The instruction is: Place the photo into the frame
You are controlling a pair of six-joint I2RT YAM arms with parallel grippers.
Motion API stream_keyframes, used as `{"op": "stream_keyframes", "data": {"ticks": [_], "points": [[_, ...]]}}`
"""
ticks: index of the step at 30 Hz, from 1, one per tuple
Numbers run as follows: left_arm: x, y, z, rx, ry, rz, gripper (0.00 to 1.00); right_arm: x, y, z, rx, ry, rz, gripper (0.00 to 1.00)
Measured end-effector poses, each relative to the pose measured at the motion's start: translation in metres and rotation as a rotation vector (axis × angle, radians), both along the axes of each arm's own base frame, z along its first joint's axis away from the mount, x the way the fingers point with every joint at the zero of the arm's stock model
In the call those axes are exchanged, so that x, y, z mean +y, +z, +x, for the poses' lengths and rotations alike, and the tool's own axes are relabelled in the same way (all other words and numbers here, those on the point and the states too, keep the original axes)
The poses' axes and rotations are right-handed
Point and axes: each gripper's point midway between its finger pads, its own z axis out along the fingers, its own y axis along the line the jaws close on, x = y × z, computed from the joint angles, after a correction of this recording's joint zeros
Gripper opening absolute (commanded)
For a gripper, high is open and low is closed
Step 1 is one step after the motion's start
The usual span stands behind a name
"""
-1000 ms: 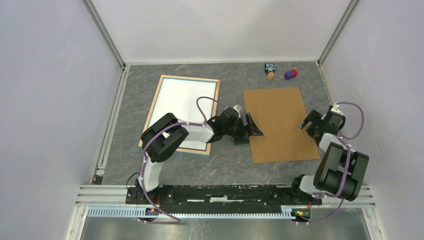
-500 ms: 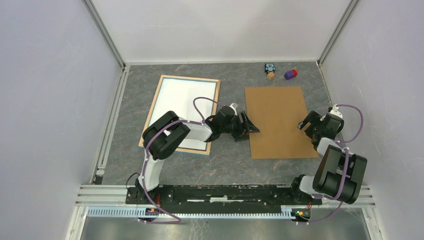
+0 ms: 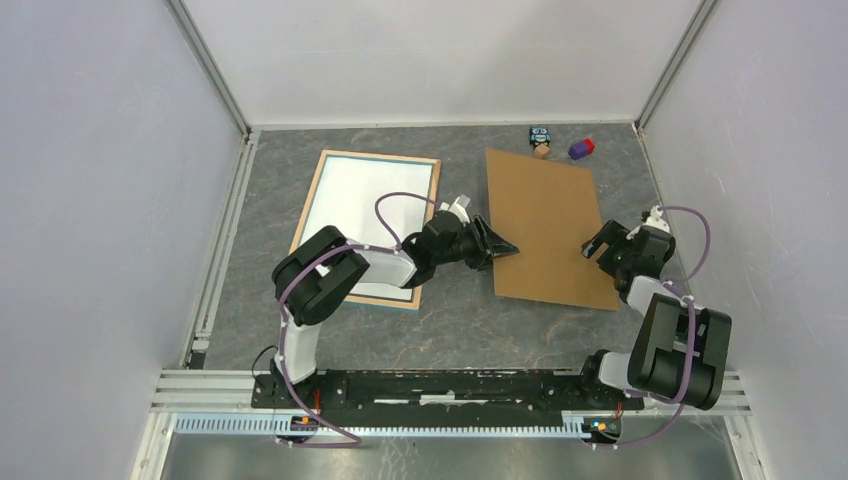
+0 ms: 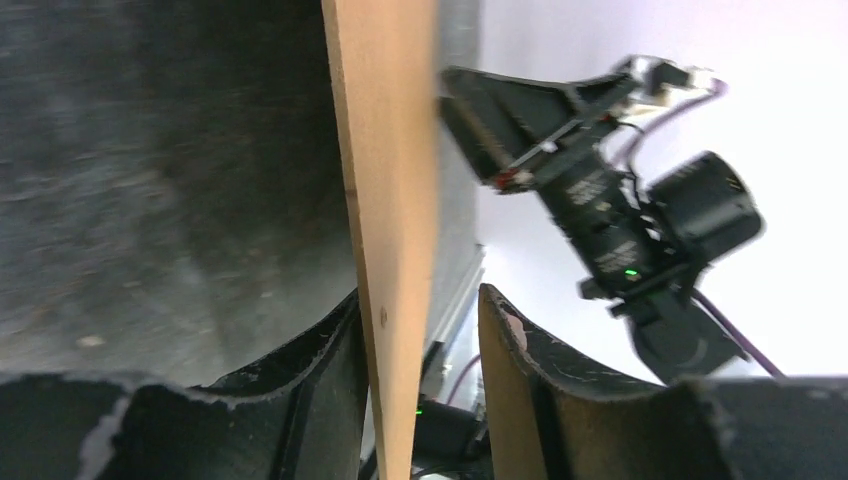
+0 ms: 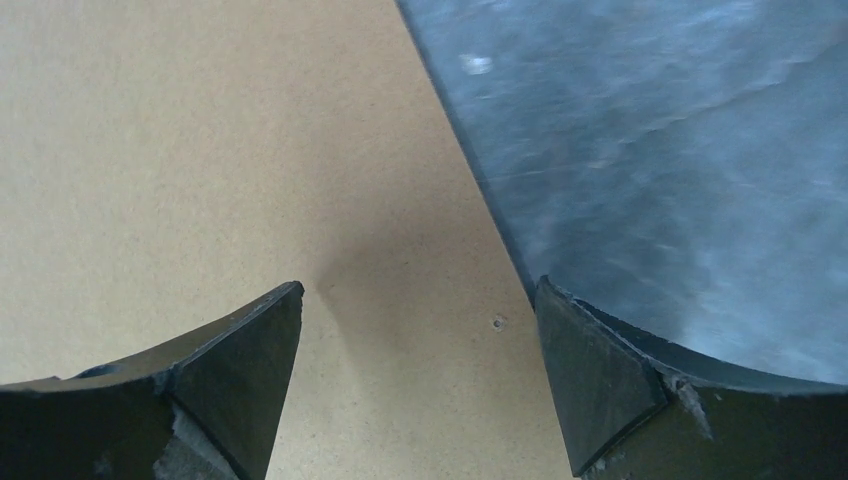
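**Desk:** What did the overhead camera give you?

**Operator:** The frame point(image 3: 301, 222) lay flat on the left half of the table point(image 3: 450, 320), pale wood side up, and a white sheet point(image 3: 368, 210) filled it. I could not tell whether that sheet was the print lying face down. To the right, apart from the frame, lay the brown hardboard sheet point(image 3: 550, 225), skewed against the table's lines. My left gripper point(image 3: 500, 243) was at the board's left edge and my right gripper point(image 3: 594, 243) at its right edge. At the far end of the table, near the board's far edge, stood a blue-and-black toy point(image 3: 541, 139) and a purple block point(image 3: 581, 148).

**Desk:** And the left wrist camera?

**Operator:** There I saw the board almost edge-on, running up between my two fingers. One finger point(image 4: 320, 360) lay against the face turned toward the table. The other point(image 4: 520, 350) stood off the opposite face, with a strip of background showing in the gap. So that claw was parted around the board's edge, not pinched on it. Past the board I could see the right gripper reaching in at the opposite edge.

**Desk:** Right wrist?

**Operator:** That claw was released, fingers spread wide. One finger point(image 5: 235, 360) hung over the hardboard and the other point(image 5: 600, 380) over the grey table. The board's edge ran slantwise down to the tip of that second finger. I could not tell whether either tip touched the surface.
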Motion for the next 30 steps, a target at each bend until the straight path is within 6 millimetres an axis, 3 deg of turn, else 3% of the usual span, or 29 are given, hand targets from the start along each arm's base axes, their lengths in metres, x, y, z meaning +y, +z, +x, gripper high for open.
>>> {"op": "stream_keyframes", "data": {"ticks": [3, 6, 10, 16, 19, 23, 30], "points": [[-0.008, 0.03, -0.003, -0.043, -0.012, -0.083, 0.44, 0.023, 0.0, 0.002, -0.007, 0.07, 0.053, 0.91], [-0.013, 0.049, -0.006, -0.071, -0.021, -0.139, 0.36, 0.032, 0.001, 0.003, -0.013, 0.095, 0.081, 0.91], [-0.011, 0.043, -0.008, -0.049, -0.022, -0.11, 0.28, 0.035, 0.001, 0.003, -0.015, 0.097, 0.096, 0.91], [0.005, 0.025, -0.009, -0.017, -0.011, 0.111, 0.23, 0.041, 0.001, 0.003, -0.012, 0.117, 0.102, 0.91], [0.009, 0.027, -0.008, -0.029, -0.011, 0.174, 0.11, 0.042, 0.001, 0.003, -0.012, 0.12, 0.102, 0.91], [0.012, 0.032, -0.005, -0.031, -0.016, 0.232, 0.03, 0.044, 0.001, 0.0, -0.003, 0.124, 0.102, 0.91], [0.027, 0.055, -0.006, -0.092, -0.055, 0.379, 0.02, 0.042, 0.003, -0.006, 0.014, 0.114, 0.074, 0.91]]}}
